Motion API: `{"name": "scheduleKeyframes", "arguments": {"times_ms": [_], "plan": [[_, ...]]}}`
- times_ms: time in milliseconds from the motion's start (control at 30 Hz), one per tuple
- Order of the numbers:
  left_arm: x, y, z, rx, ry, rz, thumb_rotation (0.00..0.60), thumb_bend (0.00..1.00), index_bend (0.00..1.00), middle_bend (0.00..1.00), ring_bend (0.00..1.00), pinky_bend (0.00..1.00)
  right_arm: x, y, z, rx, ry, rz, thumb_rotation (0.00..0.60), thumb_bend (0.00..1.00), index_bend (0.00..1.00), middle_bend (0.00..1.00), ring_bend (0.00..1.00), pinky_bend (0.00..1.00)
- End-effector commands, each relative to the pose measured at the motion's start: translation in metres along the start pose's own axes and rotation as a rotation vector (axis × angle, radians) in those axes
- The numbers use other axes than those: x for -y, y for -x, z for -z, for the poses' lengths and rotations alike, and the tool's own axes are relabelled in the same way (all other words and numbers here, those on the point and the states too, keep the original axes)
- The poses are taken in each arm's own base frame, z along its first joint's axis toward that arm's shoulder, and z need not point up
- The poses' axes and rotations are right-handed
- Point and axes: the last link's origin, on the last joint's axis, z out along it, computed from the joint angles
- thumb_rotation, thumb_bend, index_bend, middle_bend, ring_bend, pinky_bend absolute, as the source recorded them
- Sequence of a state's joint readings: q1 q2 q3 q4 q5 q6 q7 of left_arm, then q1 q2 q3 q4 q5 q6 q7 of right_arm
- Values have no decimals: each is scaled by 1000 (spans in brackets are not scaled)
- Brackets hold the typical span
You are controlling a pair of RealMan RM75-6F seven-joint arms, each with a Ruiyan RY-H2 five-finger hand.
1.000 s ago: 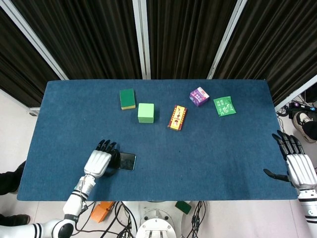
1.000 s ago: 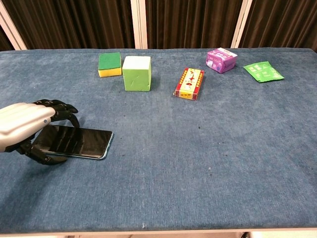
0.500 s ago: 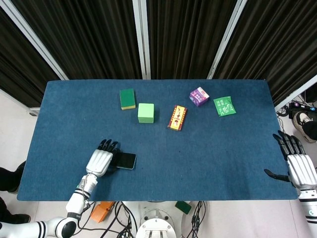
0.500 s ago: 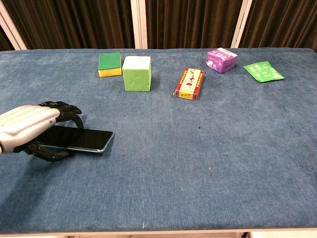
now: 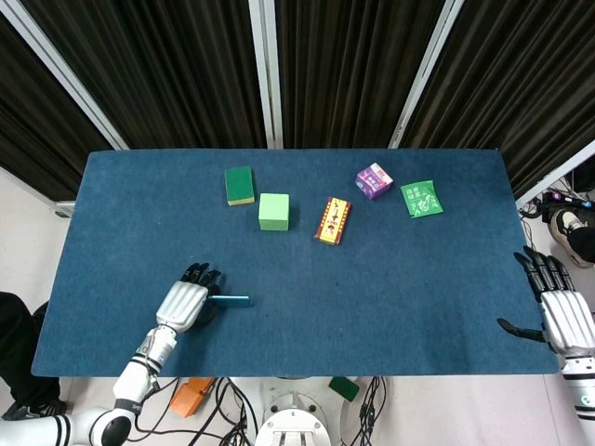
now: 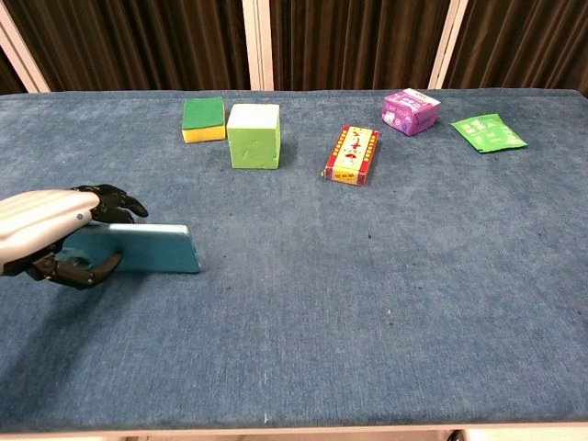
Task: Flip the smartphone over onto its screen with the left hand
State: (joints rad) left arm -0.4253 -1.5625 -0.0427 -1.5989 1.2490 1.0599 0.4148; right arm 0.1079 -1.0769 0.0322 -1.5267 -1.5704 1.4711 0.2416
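Phone (image 6: 138,248) raised from flat onto its long edge, blue back seen | left hand (image 6: 41,237) fingers clamped on it, worktop's 7 o'clock | flip half done; lowering screen-down remains | right hand (image 5: 561,311) fingers apart, empty

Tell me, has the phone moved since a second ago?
Yes. The phone, held by the left hand, has tipped up onto its edge, blue back facing the chest camera; the green cube hasn't shifted.
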Motion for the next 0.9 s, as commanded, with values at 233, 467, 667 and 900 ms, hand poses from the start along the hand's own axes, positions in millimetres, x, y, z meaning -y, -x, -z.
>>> {"name": "scheduleKeyframes", "arguments": {"times_ms": [233,467,667,900], "plan": [[-4,-11,-15,74,11,-21,600,541,374,146,15,40,-4,-1,3,-5,12,-3,600,149,0,0,0,0],[-6,-20,-19,59,14,-38,600,537,233,146,15,40,-6,1,4,0,21,-7,600,148,0,0,0,0],[-7,-30,-15,-3,15,-43,600,514,187,146,15,40,-7,0,3,-2,20,-7,600,149,0,0,0,0],[21,-62,15,-187,-77,10,600,482,187,146,18,40,-9,-1,4,-3,24,-5,600,149,0,0,0,0]]}}
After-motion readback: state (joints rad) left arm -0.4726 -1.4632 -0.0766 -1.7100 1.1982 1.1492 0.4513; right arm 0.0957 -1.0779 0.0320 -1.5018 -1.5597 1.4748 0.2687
